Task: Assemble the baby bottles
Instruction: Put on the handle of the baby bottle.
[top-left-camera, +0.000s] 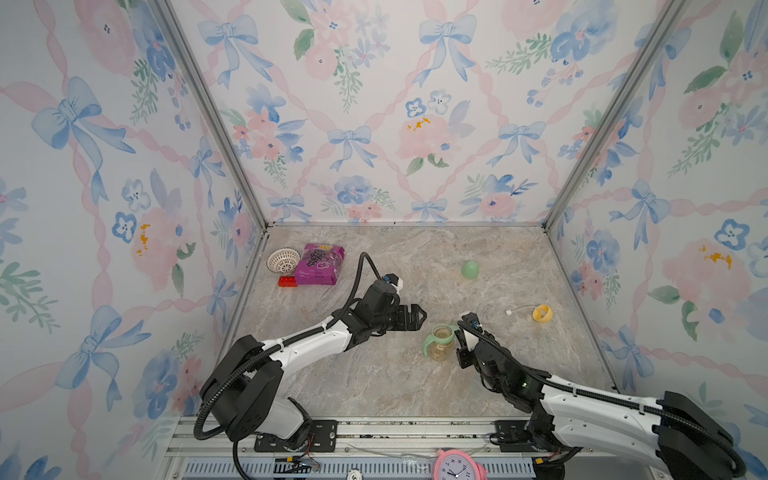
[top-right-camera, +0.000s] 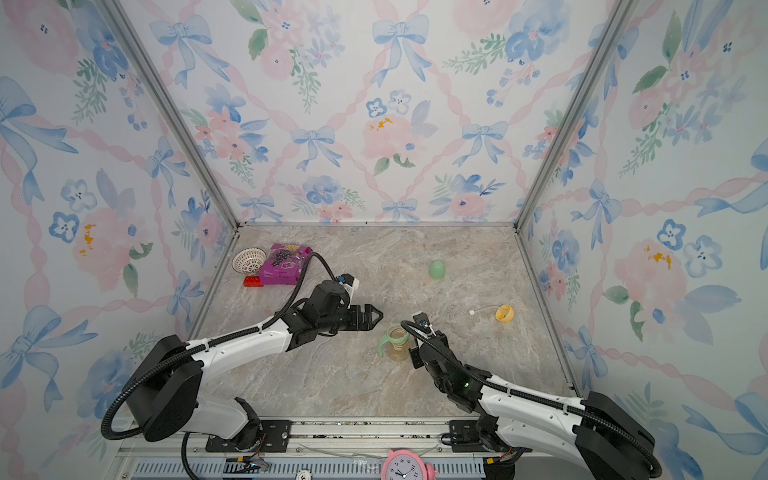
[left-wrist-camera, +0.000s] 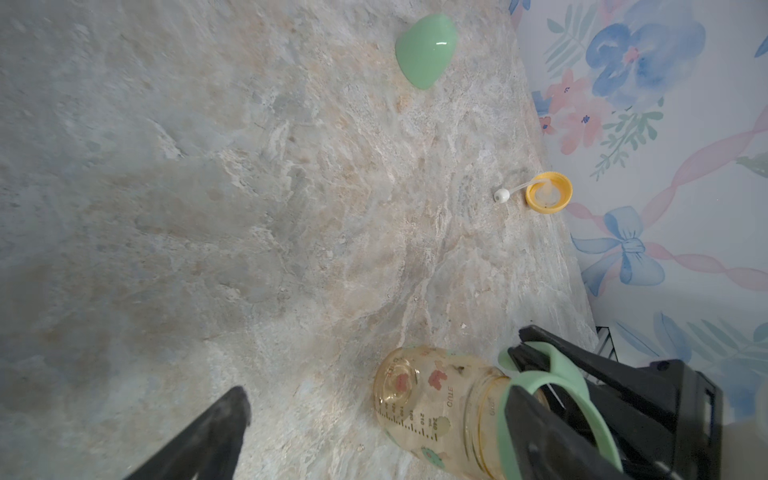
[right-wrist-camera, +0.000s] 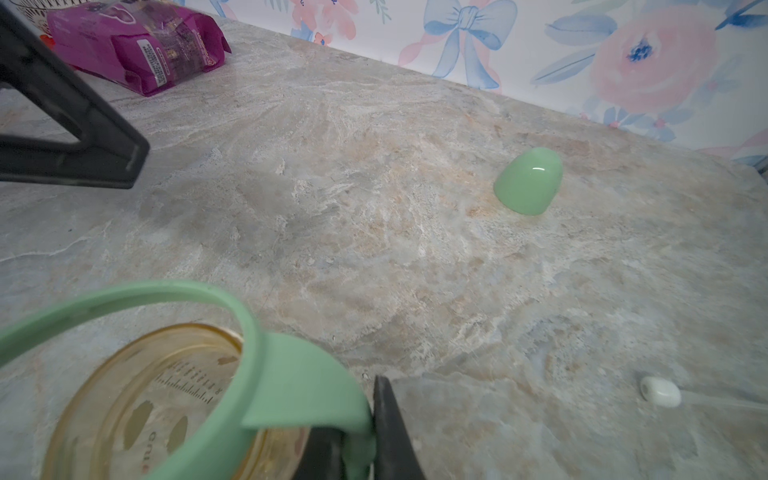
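Observation:
The clear amber jar body (top-left-camera: 439, 351) stands mouth up near the table's middle front, with the pale green two-handled ring (top-left-camera: 428, 345) just over its mouth. My right gripper (top-left-camera: 457, 336) is shut on the ring's handle (right-wrist-camera: 291, 390); its fingers (right-wrist-camera: 392, 436) pinch the green plastic. My left gripper (top-left-camera: 417, 318) is open just left of the jar, apart from it; its wrist view shows the jar (left-wrist-camera: 432, 407) low between its spread fingers (left-wrist-camera: 224, 424). The pale green dome cap (top-left-camera: 470, 269) lies farther back. The yellow collar with the nipple (top-left-camera: 542, 313) lies at the right.
A white weight on a thin straw (top-left-camera: 508, 312) trails left from the collar. The purple snack packet (top-left-camera: 319, 264), white lattice basket (top-left-camera: 282, 259) and a red brick (top-left-camera: 288, 281) sit at the back left corner. Patterned walls close three sides.

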